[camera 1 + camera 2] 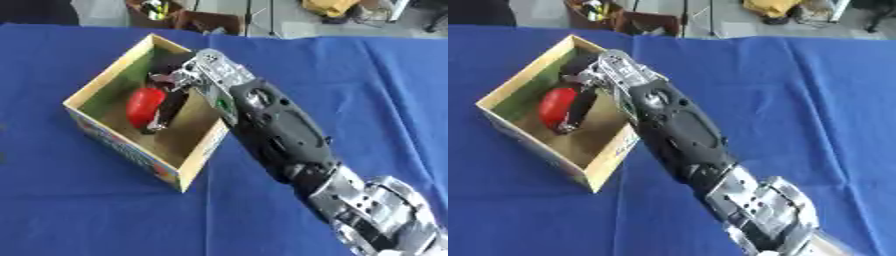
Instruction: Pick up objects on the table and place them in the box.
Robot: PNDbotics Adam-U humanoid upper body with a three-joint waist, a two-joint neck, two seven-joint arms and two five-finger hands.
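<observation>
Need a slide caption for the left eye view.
Right hand reaches into the box over a red object on the blue table.

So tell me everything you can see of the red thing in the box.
The red object is smooth, rounded and elongated, glossy like plastic. It lies inside the open cardboard box, near its middle, on the box floor. The right hand reaches in from above, its dark fingers down along the object's right side. Whether they grip it cannot be told. Nothing more of its shape shows.

matt blue cloth [79, 210] under a cardboard box [131, 150]; glossy red object [143, 106] inside.
</observation>
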